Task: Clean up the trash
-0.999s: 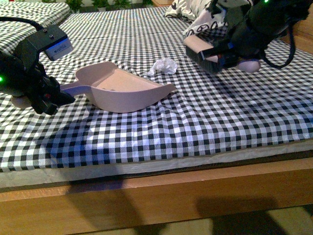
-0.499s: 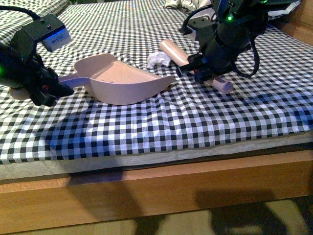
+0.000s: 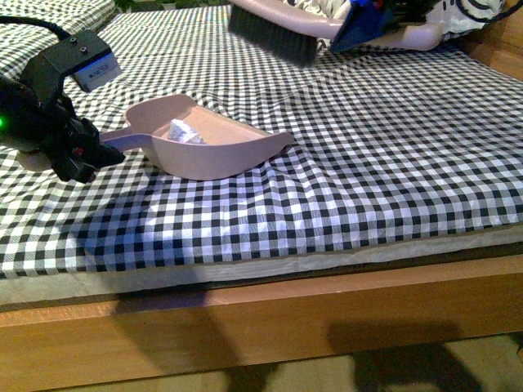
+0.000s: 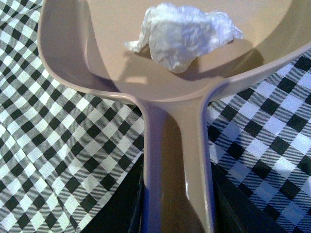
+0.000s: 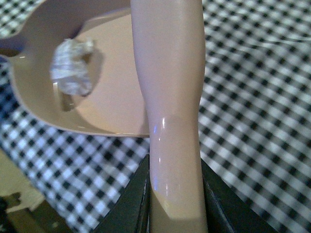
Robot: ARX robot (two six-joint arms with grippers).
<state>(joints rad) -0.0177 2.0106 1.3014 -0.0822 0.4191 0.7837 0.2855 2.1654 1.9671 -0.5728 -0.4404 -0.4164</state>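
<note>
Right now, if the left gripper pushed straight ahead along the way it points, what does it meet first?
The left gripper is shut on the dustpan handle, pointing along it toward the pan. First in line is the pan's back wall, then the trash lying inside. Depth beyond is unclear.

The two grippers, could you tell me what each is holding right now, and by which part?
The left gripper holds the dustpan by its handle. The right gripper holds the brush by its handle, lifted above the bed.
</note>
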